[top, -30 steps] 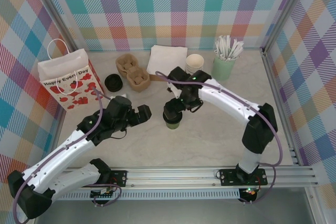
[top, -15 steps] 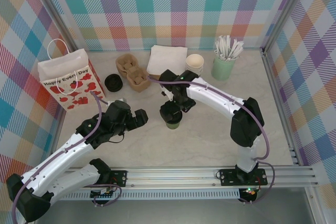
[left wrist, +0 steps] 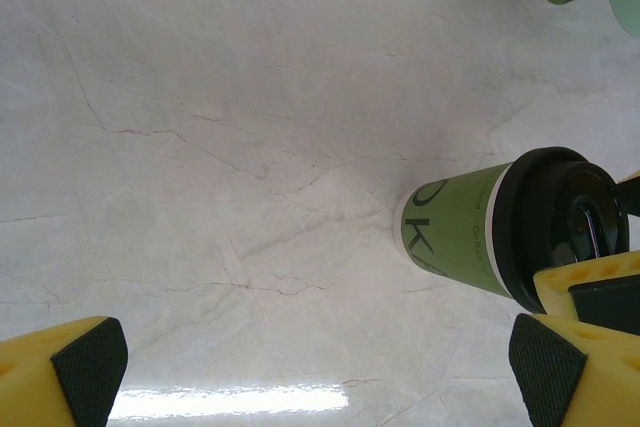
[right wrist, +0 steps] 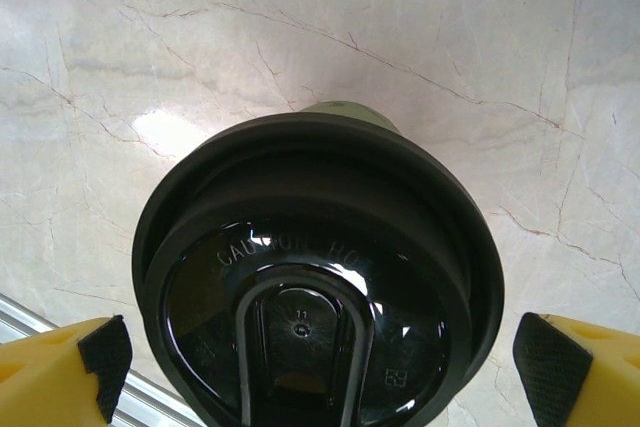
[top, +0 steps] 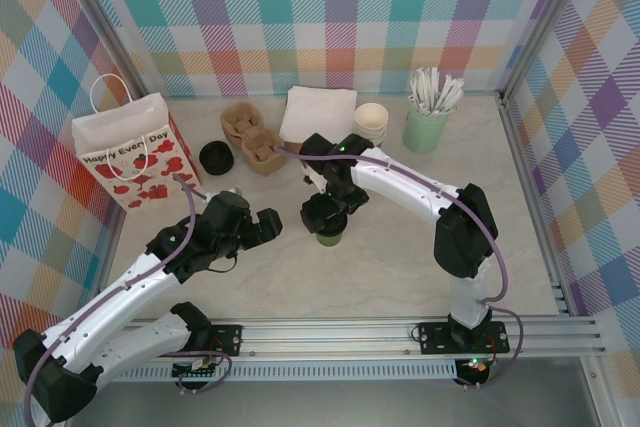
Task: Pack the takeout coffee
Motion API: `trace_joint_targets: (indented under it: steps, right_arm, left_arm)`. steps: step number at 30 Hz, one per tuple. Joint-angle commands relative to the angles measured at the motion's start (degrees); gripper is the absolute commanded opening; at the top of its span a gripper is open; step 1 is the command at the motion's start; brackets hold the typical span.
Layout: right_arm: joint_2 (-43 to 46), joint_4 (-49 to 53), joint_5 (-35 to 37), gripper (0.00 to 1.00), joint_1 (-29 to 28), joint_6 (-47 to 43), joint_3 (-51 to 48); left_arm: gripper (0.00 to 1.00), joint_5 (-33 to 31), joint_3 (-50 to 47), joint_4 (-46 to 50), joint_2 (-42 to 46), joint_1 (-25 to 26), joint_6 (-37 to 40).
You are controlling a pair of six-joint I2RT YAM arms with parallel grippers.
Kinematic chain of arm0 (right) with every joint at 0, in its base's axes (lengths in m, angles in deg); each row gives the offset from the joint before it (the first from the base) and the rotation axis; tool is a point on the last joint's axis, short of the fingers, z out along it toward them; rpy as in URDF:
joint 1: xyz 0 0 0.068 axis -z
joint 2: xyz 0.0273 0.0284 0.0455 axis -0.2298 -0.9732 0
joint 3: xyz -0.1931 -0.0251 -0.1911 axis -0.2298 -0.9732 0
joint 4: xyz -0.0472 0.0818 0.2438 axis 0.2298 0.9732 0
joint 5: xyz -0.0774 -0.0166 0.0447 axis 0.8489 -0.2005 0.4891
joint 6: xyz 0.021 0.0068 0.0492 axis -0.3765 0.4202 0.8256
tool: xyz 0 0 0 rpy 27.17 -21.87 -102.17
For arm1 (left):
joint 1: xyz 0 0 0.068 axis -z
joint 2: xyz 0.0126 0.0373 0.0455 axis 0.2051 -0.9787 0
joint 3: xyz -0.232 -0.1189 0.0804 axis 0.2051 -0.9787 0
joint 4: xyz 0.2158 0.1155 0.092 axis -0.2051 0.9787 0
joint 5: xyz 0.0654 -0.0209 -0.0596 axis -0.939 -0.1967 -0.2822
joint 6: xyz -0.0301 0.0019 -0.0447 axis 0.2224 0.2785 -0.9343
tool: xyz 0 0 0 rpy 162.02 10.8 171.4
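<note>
Takeout coffee (top: 327, 237) upright near desk (top: 400, 267) centre, black lid (right wrist: 315, 277) fitted. Right claw (top: 325, 215) directly above it, fingers spread to either side of lid; apparently not touching, hard to tell. Left claw (top: 268, 225) spread wide, well above desk, just left of coffee. Paper bag (top: 130, 152) at far left.

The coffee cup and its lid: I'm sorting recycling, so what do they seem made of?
Cup: likely paper, with a matte green wall, printed letters and no glare. Lid: probably plastic, glossy black, with sharp highlights and moulded raised lettering.
</note>
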Motion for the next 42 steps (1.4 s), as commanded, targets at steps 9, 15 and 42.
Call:
trace_joint_targets:
  steps: [9,15,42]
  right_arm:
    - [-2.66,1.09,-1.59,1.00,-0.66,-0.70,1.23]
    - [-4.05,1.05,-0.95,1.00,-0.67,-1.08,0.54]
    - [2.48,1.18,-1.50,0.84,11.36,-2.07,-6.63]
  left_arm:
    - [1.00,-0.44,-0.59,0.22,-0.61,-0.65,-0.65]
    - [1.00,-0.43,-0.62,0.25,-0.66,-0.73,-0.67]
    - [1.00,-1.65,2.42,1.48,-3.11,-1.01,1.19]
